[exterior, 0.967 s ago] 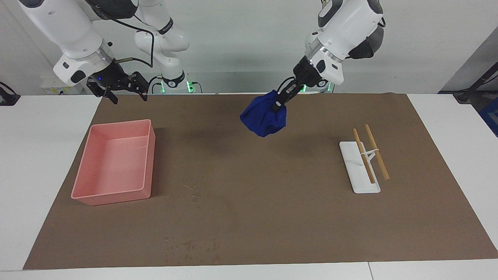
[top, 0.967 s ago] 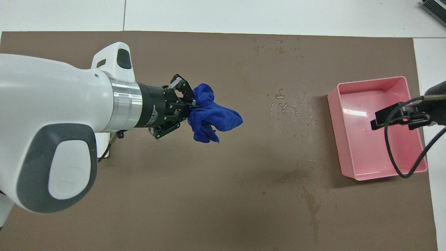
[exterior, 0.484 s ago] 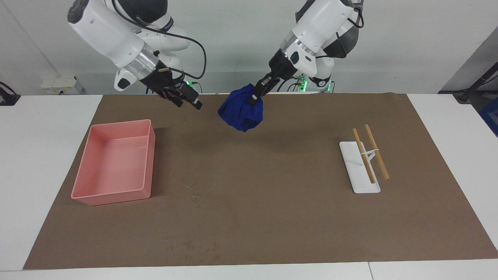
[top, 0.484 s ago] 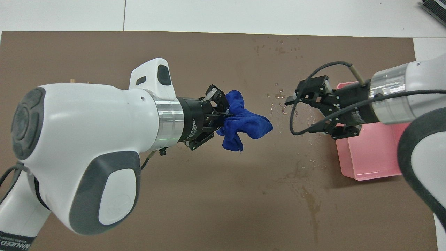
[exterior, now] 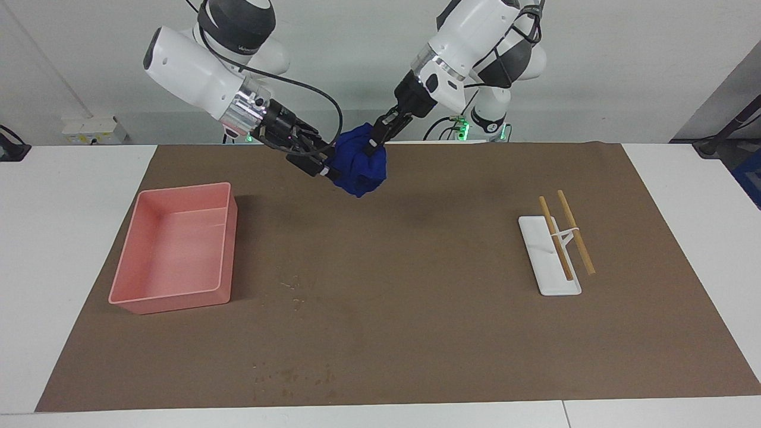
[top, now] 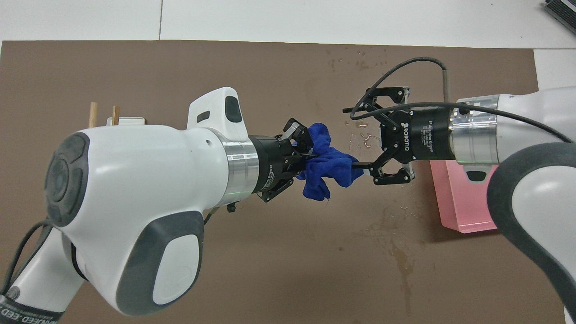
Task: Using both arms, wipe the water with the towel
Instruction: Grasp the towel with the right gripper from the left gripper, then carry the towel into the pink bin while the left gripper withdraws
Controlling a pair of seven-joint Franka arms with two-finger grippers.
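Bright, even light from overhead, both views sharp. Soft diffuse shadows on brown mat (exterior: 416,309) under the raised arms, toward the robots' edge. Glare streak inside pink tray (exterior: 172,244); droplets (top: 366,137) glint. Slight wide-angle bend at overhead edges.

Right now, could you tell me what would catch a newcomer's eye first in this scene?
The deep-blue towel, held up over the brown mat between both arms, stands out most. The left gripper is shut on it, while the right gripper meets it with fingers open. The pink tray sits toward the right arm's end.
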